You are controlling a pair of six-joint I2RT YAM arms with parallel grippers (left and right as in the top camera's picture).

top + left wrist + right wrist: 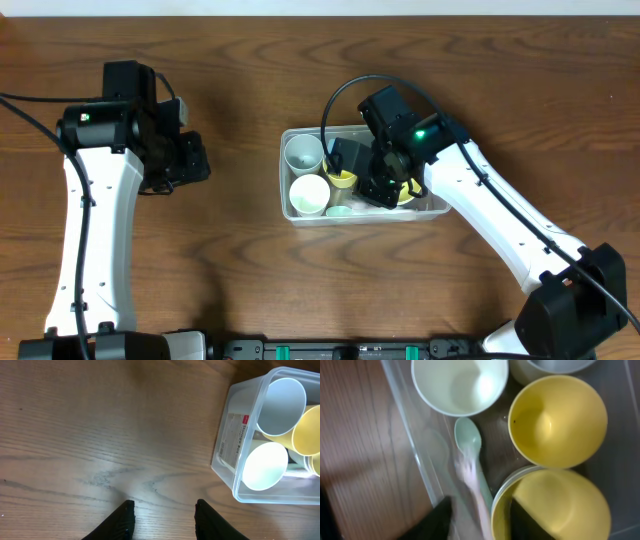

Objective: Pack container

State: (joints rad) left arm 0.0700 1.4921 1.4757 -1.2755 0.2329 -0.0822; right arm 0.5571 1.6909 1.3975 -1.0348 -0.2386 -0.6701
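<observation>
The clear container (284, 172) stands at the table's middle. It holds a white cup (303, 152), a cream cup (309, 194), a yellow cup (343, 178) and stacked yellow bowls (408, 193). My right gripper (375, 185) hangs above it. In the right wrist view its fingers (480, 505) are spread. A green spoon (469, 440) and a blurred pink fork (470, 477) lie between them, beside the yellow bowls (555, 505) and the container wall (415, 445). My left gripper (195, 160) is open and empty over bare wood (164, 505), left of the container (227, 435).
The wooden table (230, 270) surrounds the container on all sides. The right arm's black cable (335, 100) loops over the container's back edge. The left arm's base stands at the front left (90, 300).
</observation>
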